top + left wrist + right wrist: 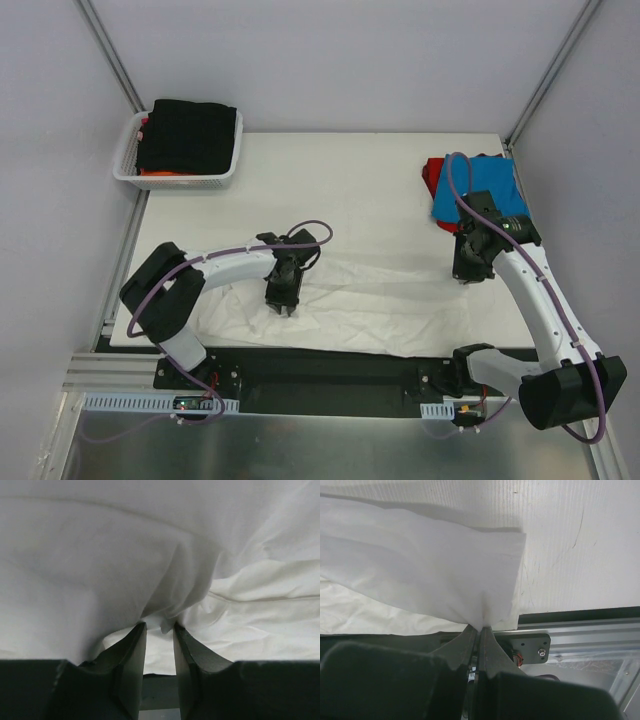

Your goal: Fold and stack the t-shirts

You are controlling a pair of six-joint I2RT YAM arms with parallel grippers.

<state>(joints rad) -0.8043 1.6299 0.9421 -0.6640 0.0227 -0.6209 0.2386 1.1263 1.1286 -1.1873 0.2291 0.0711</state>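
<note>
White table (pixel 350 180): overhead hides grips; wrist views show left pincer (pixel 159 626) part open, right pincer (pixel 480 628) clamping white t-shirt (pixel 400 300).

The white t-shirt (pixel 380 305) is soft, thin cloth. It is matt and full of creases. The blue t-shirt (pixel 485 185) and the red t-shirt (pixel 433 175) are cloth too, and not shiny. The black t-shirt (pixel 190 135) looks like dull, soft cloth. The basket (pixel 125 165) is white plastic with little holes all over. The tabletop (pixel 350 180) is white, flat and matt, with fine lines and thin scratches. The left tool (pixel 160 626) and the right tool (pixel 480 627) have dark, matt fingers that look like hard plastic. The rail (pixel 580 630) is silver metal with a soft shine. The cable (pixel 312 223) is purple and smooth.
</note>
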